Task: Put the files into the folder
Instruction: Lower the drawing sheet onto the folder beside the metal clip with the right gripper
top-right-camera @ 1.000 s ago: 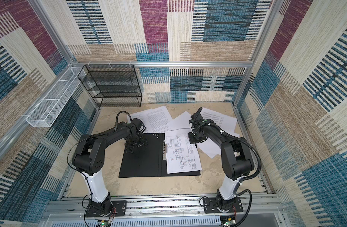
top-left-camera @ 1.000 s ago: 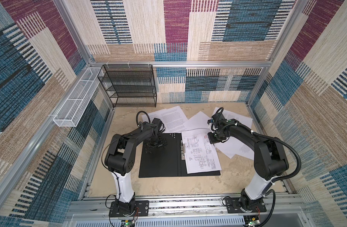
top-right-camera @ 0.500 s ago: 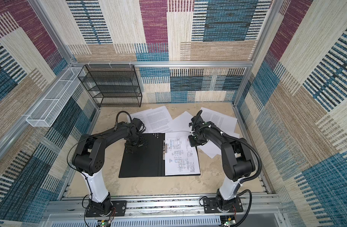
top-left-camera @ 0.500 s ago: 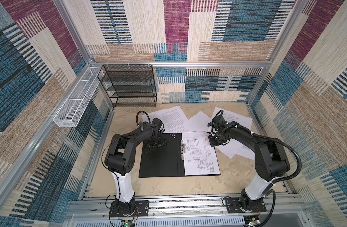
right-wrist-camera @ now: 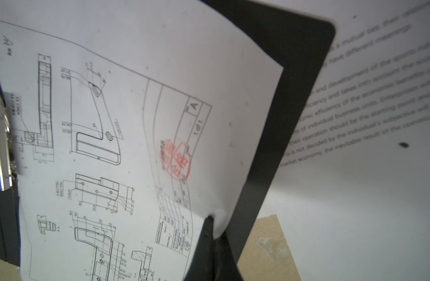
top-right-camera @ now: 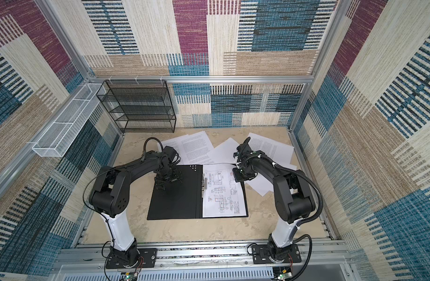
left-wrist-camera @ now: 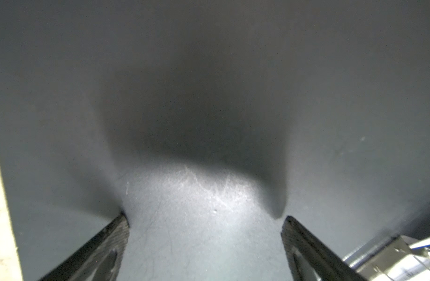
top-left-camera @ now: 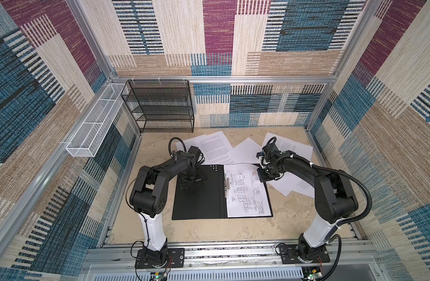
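I see the folder (top-left-camera: pixel 199 204) lying open and flat on the table (top-left-camera: pixel 209 231) between my two arms, black inside facing up, with its metal clip (top-left-camera: pixel 226 185) running down the spine. My left gripper (top-left-camera: pixel 191 180) is down on the far part of the folder's left flap. In the left wrist view its jaws stand wide apart and hold nothing, and both fingertips (left-wrist-camera: pixel 124 220) touch the dark surface. The drawing sheet (top-left-camera: pixel 245 194), covered in technical line work with a red stamp, lies on the right flap beside the clip. My right gripper (top-left-camera: pixel 264 175) is at that sheet's far right corner. In the right wrist view its jaws are closed tight on the paper's edge, which curls up off the black flap (right-wrist-camera: pixel 294 73) where it is pinched. The other loose sheets (top-left-camera: pixel 214 148) are spread on the table behind and to the right of the folder. Some overlap each other, and one printed page (right-wrist-camera: pixel 379 97) lies partly under the folder's right edge.
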`<move>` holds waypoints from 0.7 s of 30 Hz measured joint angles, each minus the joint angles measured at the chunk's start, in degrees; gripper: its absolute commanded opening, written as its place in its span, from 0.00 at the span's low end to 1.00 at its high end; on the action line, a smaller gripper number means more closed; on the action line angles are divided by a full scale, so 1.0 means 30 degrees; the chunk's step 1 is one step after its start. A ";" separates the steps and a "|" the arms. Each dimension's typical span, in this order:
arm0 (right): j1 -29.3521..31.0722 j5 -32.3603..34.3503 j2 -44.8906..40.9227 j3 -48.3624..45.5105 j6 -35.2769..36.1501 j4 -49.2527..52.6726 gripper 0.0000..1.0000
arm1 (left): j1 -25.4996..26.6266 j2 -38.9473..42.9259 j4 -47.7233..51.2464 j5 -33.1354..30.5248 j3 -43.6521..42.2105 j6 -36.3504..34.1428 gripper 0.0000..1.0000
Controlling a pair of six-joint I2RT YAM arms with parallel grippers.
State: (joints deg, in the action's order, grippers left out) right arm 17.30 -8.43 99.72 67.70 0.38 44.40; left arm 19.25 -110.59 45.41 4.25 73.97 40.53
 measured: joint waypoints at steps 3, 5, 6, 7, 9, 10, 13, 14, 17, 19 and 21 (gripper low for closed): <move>0.0000 0.0015 -0.0080 -0.0204 -0.0080 0.0022 0.00 | 0.0000 0.0000 0.0000 0.0007 0.0000 0.0000 0.99; 0.0000 0.0022 -0.0153 -0.0335 -0.0117 0.0015 0.00 | 0.0000 0.0000 0.0000 0.0007 0.0000 0.0000 0.99; 0.0000 0.0029 -0.0175 -0.0401 -0.0117 0.0022 0.00 | 0.0000 0.0000 0.0000 0.0007 -0.0015 0.0000 0.99; 0.0000 0.0066 -0.0197 -0.0488 -0.0109 0.0036 0.00 | -0.0007 0.0000 0.0000 0.0015 -0.0015 0.0000 0.99; 0.0000 0.0474 -0.0233 -0.0590 -0.0109 0.0058 0.00 | -0.0007 0.0000 -0.0007 0.0015 -0.0029 0.0000 0.99; 0.0000 0.0510 -0.0240 -0.0590 -0.0109 0.0102 0.00 | -0.0007 0.0000 -0.0015 0.0015 -0.0036 0.0000 0.99; 0.0000 0.0947 -0.0226 -0.0561 -0.0058 0.0117 0.00 | -0.0007 0.0007 -0.0044 0.0007 -0.0073 0.0007 0.99; 0.0000 0.0991 -0.0189 -0.0510 -0.0044 0.0146 0.00 | -0.0007 0.0015 -0.0051 0.0007 -0.0080 0.0007 0.99; 0.0015 0.0991 -0.0066 -0.0423 -0.0044 0.0109 0.00 | -0.0007 0.0015 -0.0051 0.0007 -0.0087 0.0007 0.99; 0.0015 0.0991 -0.0066 -0.0415 -0.0036 0.0117 0.01 | -0.0007 0.0015 -0.0058 0.0007 -0.0095 0.0007 0.98; 0.0022 0.0991 -0.0066 -0.0408 0.0022 0.0109 0.02 | -0.0007 0.0015 -0.0058 0.0007 -0.0102 0.0007 0.98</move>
State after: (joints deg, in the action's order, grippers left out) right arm 17.37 -5.45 99.53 66.48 0.45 44.73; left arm 19.22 -110.54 45.23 4.27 73.67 40.56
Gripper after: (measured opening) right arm 0.049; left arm 0.985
